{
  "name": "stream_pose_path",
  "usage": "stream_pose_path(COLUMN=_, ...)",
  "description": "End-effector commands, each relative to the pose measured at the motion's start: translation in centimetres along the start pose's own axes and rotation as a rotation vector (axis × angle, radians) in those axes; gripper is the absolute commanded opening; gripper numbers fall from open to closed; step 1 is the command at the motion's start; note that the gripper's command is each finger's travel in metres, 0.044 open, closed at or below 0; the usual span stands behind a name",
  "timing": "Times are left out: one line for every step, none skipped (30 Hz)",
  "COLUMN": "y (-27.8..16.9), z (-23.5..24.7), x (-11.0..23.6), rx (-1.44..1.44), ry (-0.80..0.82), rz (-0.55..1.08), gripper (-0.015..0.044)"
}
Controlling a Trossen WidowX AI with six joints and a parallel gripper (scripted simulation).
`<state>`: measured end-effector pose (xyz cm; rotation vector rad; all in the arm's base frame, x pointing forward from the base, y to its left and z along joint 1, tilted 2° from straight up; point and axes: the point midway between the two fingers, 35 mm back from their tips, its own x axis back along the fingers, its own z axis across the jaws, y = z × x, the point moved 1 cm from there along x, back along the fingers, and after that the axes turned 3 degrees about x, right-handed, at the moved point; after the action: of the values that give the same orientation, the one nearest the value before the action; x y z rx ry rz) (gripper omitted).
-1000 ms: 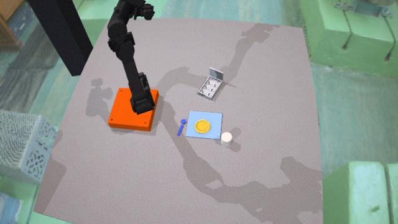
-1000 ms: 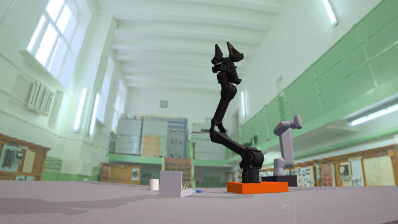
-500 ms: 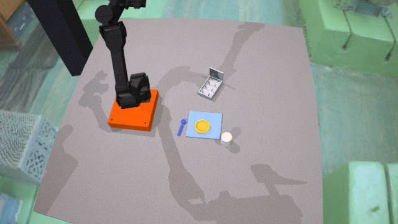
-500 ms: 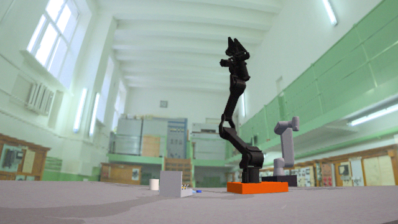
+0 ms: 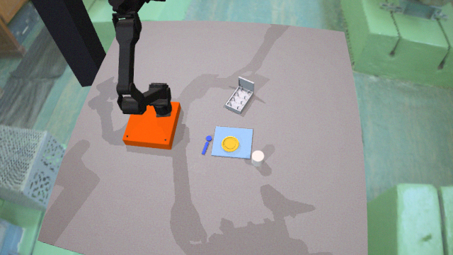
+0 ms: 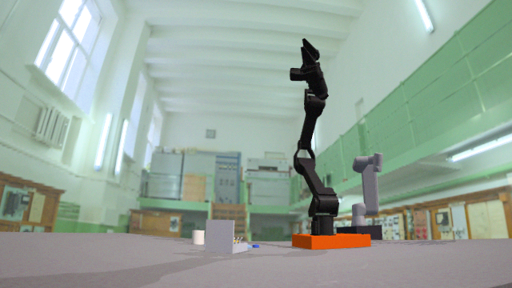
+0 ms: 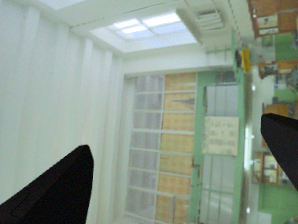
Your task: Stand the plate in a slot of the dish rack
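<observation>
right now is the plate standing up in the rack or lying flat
Lying flat. The yellow plate rests face up on the blue mat, apart from the grey rack, with the open gripper raised high above the table.

Tall pale hall [image 6: 224, 132], big left-hand windows [image 6: 68, 48], green balcony wall [image 6: 432, 92], ceiling strip lights [image 6: 425, 16].

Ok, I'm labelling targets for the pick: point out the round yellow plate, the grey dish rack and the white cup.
Round yellow plate [image 5: 230, 144]: top view, its centre.
Grey dish rack [image 5: 239, 99]: top view, its slotted base.
White cup [image 5: 257, 158]: top view, its top face.
</observation>
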<state>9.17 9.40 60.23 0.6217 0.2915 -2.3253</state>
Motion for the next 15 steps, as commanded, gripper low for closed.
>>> stream_pose_path(y=-0.5, z=-1.2, x=-1.0, rx=0.105, ry=-0.040, rz=-0.013, gripper=0.0400)
stream_pose_path(y=-0.5, z=-1.5, x=-1.2, rx=0.133, ry=-0.052, rz=-0.018, gripper=0.0400)
stream_pose_path(y=-0.6, z=-1.9, x=-1.5, rx=0.161, ry=-0.065, rz=-0.023, gripper=0.0400)
stream_pose_path(y=-0.6, z=-2.3, x=-1.7, rx=0.188, ry=-0.077, rz=-0.027, gripper=0.0400)
stream_pose_path(y=-0.6, z=-2.7, x=-1.9, rx=0.215, ry=-0.090, rz=-0.032, gripper=0.0400)
stream_pose_path(y=-0.6, z=-3.1, x=-2.1, rx=0.242, ry=-0.103, rz=-0.037, gripper=0.0400)
stream_pose_path(y=-0.6, z=-3.5, x=-2.4, rx=0.269, ry=-0.117, rz=-0.042, gripper=0.0400)
stream_pose_path(y=-0.6, z=-3.9, x=-2.6, rx=0.295, ry=-0.131, rz=-0.046, gripper=0.0400)
stream_pose_path(y=-0.5, z=-4.3, x=-2.8, rx=0.321, ry=-0.145, rz=-0.051, gripper=0.0400)
stream_pose_path(y=-0.5, z=-4.7, x=-3.0, rx=0.347, ry=-0.159, rz=-0.055, gripper=0.0400)
stream_pose_path(y=-0.4, z=-5.1, x=-3.3, rx=0.376, ry=-0.176, rz=-0.058, gripper=0.0400)
stream_pose_path(y=-0.3, z=-5.6, x=-3.5, rx=0.406, ry=-0.193, rz=-0.061, gripper=0.0400)
stream_pose_path(y=-0.3, z=-6.1, x=-3.7, rx=0.435, ry=-0.211, rz=-0.064, gripper=0.0400)
stream_pose_path(y=-0.2, z=-6.5, x=-3.9, rx=0.464, ry=-0.229, rz=-0.066, gripper=0.0400)
stream_pose_path(y=0.0, z=-7.0, x=-4.2, rx=0.493, ry=-0.247, rz=-0.069, gripper=0.0400)
